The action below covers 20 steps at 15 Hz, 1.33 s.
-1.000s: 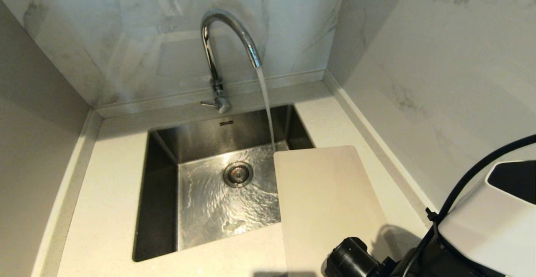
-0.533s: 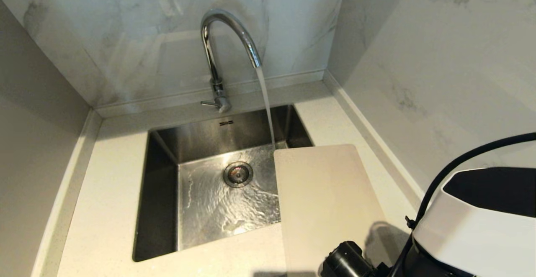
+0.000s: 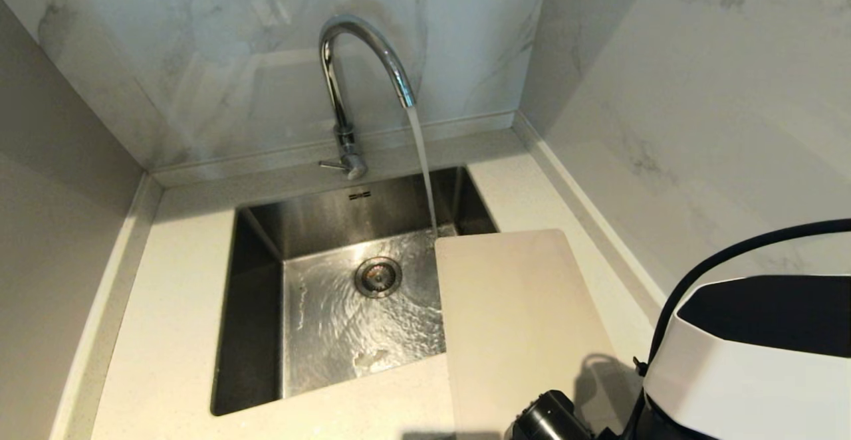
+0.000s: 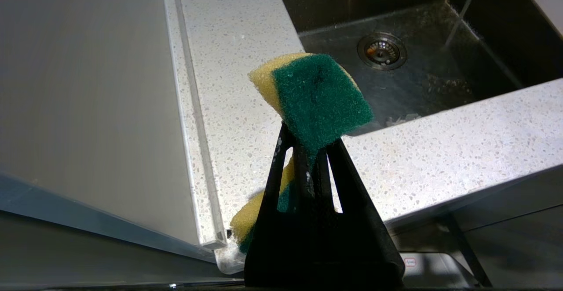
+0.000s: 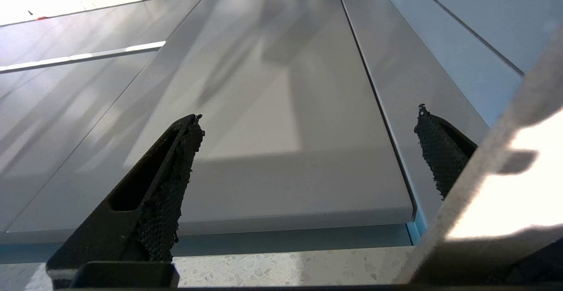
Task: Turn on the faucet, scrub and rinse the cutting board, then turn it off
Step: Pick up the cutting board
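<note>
The chrome faucet (image 3: 346, 81) stands behind the sink (image 3: 319, 214), its thin lever (image 3: 329, 164) pointing left, and water runs from the spout into the basin. The cream cutting board (image 3: 518, 320) lies flat on the counter to the right of the sink, with its left edge overhanging the basin. My right arm (image 3: 744, 360) is at the lower right, beside the board's near end. Its gripper (image 5: 308, 114) is open and empty, facing the grey cabinet fronts below the counter. My left gripper (image 4: 303, 143) is shut on a yellow-and-green sponge (image 4: 321, 97), held off the counter's front edge, left of the sink (image 4: 352, 1).
The speckled stone counter (image 3: 179, 307) surrounds the sink on all four sides. Marble walls (image 3: 665, 94) close in at the back and the right, and a grey panel stands on the left. The drain (image 3: 377, 276) is in the wet basin floor.
My right arm's white shell has come further into the head view from the right, and its black wrist part has sunk toward the bottom edge. Board and faucet are unmoved; water keeps running.
</note>
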Motion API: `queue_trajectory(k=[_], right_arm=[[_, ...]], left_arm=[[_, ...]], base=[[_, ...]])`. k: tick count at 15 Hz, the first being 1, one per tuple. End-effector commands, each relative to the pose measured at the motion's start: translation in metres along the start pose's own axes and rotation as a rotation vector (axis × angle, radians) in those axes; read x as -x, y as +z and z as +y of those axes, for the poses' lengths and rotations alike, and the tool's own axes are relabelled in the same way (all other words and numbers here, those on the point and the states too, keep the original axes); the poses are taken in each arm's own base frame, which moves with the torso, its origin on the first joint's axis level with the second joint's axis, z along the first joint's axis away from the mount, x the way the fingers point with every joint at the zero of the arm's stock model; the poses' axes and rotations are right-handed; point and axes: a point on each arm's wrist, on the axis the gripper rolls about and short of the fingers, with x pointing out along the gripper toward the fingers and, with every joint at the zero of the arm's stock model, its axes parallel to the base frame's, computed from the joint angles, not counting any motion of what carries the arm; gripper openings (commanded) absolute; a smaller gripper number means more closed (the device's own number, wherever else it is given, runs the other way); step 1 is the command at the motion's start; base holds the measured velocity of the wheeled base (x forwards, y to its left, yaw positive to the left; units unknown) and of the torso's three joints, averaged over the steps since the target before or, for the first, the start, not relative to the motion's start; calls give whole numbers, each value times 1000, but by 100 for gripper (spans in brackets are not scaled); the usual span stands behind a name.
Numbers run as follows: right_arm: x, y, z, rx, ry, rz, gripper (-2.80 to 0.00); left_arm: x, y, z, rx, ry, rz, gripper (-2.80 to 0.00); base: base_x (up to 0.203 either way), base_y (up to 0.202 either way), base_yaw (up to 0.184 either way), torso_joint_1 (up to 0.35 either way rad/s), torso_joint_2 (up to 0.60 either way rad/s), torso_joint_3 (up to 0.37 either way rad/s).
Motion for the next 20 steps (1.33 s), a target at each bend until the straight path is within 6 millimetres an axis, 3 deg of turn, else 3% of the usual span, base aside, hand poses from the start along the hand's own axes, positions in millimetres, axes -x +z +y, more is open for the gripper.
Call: queue_trajectory(k=[1, 13, 20], right_arm=[[-1, 0, 1, 7, 6, 4, -280], [4, -1, -1, 4, -18, 0, -280], [69, -9, 4, 33, -120, -19, -280]], left_arm=[[0, 0, 0, 3, 1, -6, -280], [0, 0, 0, 6, 2, -6, -280], [0, 0, 0, 6, 1, -6, -280]], base=[[0, 0, 0, 0, 0, 0], [0, 0, 0, 0, 0, 0], [0, 0, 0, 0, 0, 0]])
